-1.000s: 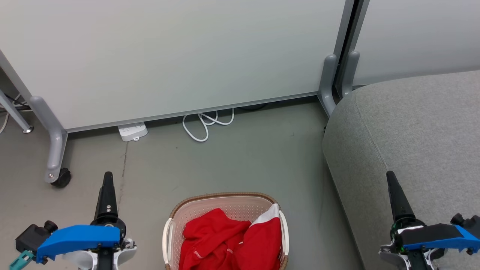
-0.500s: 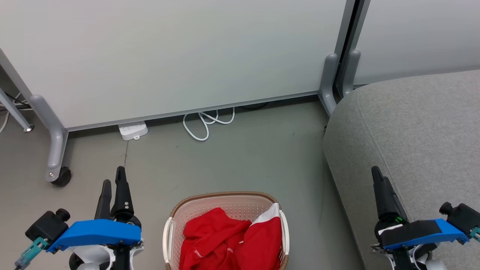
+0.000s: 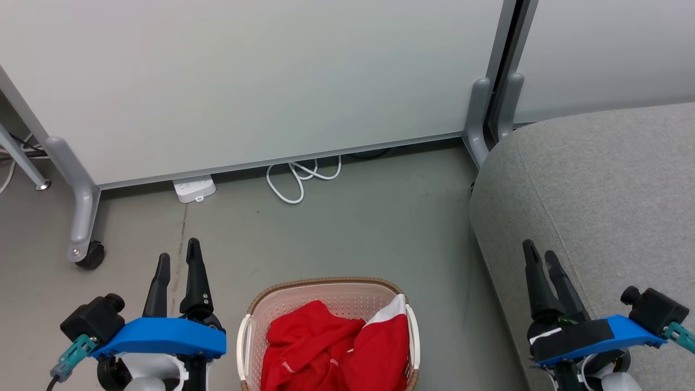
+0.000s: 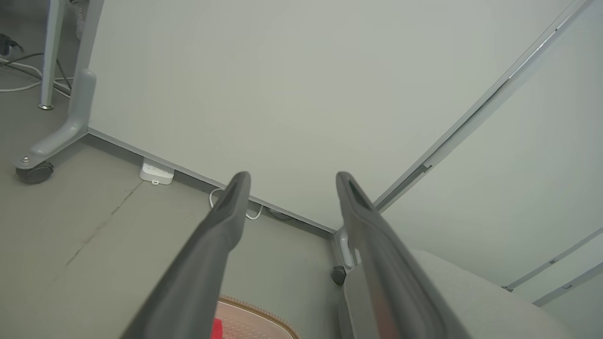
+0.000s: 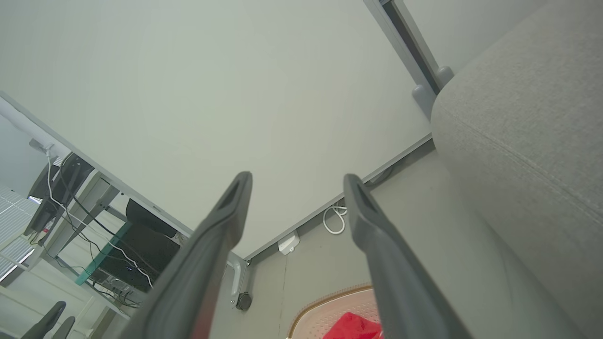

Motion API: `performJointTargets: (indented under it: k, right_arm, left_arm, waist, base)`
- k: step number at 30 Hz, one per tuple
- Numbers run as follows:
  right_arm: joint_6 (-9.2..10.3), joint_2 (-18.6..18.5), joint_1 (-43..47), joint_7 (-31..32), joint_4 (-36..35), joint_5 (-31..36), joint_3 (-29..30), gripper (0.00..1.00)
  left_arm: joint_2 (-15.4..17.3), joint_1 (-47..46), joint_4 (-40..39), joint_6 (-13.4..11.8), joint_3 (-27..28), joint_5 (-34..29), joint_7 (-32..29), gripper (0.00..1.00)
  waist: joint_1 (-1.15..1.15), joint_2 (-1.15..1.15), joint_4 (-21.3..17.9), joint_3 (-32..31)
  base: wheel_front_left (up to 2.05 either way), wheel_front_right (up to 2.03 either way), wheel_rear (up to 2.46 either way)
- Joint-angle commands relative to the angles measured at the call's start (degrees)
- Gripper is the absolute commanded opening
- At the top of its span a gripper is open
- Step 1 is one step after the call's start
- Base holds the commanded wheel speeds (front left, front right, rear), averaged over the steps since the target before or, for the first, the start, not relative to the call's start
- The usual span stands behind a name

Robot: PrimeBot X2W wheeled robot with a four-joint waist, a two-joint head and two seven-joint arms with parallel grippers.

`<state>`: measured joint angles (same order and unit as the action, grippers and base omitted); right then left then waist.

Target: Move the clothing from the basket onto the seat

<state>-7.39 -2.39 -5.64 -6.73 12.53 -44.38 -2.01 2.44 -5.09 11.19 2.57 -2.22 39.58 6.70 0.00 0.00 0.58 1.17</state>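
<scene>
Bright-red clothing point(image 3: 334, 353) with a white panel lies heaped inside the cream basket point(image 3: 326, 288), which stands on the floor at the bottom centre of the head view. The grey seat point(image 3: 597, 190) fills the right side. My left gripper point(image 3: 177, 259) hovers left of the basket, open and empty; its wrist view shows the basket rim point(image 4: 264, 315) low in the picture. My right gripper point(image 3: 541, 255) hangs open in front of the seat's edge, right of the basket. In the right wrist view the right gripper point(image 5: 297, 181) is spread, with the basket point(image 5: 330, 306) and clothing point(image 5: 353, 327) low in the picture, beside the seat point(image 5: 527, 132).
A pale partition panel point(image 3: 244, 76) on grey legs stands behind the basket, with a castor point(image 3: 89, 254) at the left. A white power strip point(image 3: 194, 188) and a coiled white cable point(image 3: 301, 182) lie at its foot. Bare grey floor point(image 3: 353, 228) separates the panel and basket.
Both wrists have turned, so each gripper now shows two spread fingers. The left gripper has shifted right toward the basket, and the right gripper has shifted left. The clothing has not moved.
</scene>
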Motion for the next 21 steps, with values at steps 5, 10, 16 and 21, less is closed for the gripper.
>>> performJointTargets:
  k: [5,10,16,21]
  right_arm:
    - [-0.09,-0.5,-1.0,-1.2,0.1,5.2,-0.8,1.0]
    - [-0.1,-0.5,-1.2,-2.0,0.8,8.7,-1.1,1.0]
    - [-0.11,-0.5,-1.5,-2.9,1.5,12.8,-1.4,1.0]
    - [-0.11,-0.5,-1.6,-3.6,2.0,16.0,-1.4,1.0]
  left_arm:
    - [0.5,-1.4,-0.4,-0.3,-1.0,-5.2,1.3,1.0]
    - [0.5,-1.3,-0.2,-0.3,-1.7,-8.9,2.1,1.0]
    - [0.5,-1.5,0.0,-0.4,-2.5,-12.8,2.9,1.0]
    - [0.5,-1.5,0.2,-0.5,-3.1,-15.8,3.7,1.0]
  waist:
    - [0.0,0.0,0.1,-0.1]
    - [0.0,0.0,0.2,0.0]
    - [0.0,0.0,0.2,0.0]
    - [0.0,0.0,0.3,0.0]
  base:
    - [0.0,0.0,0.0]
    - [0.0,0.0,0.0]
    - [0.0,0.0,0.0]
    - [0.0,0.0,0.0]
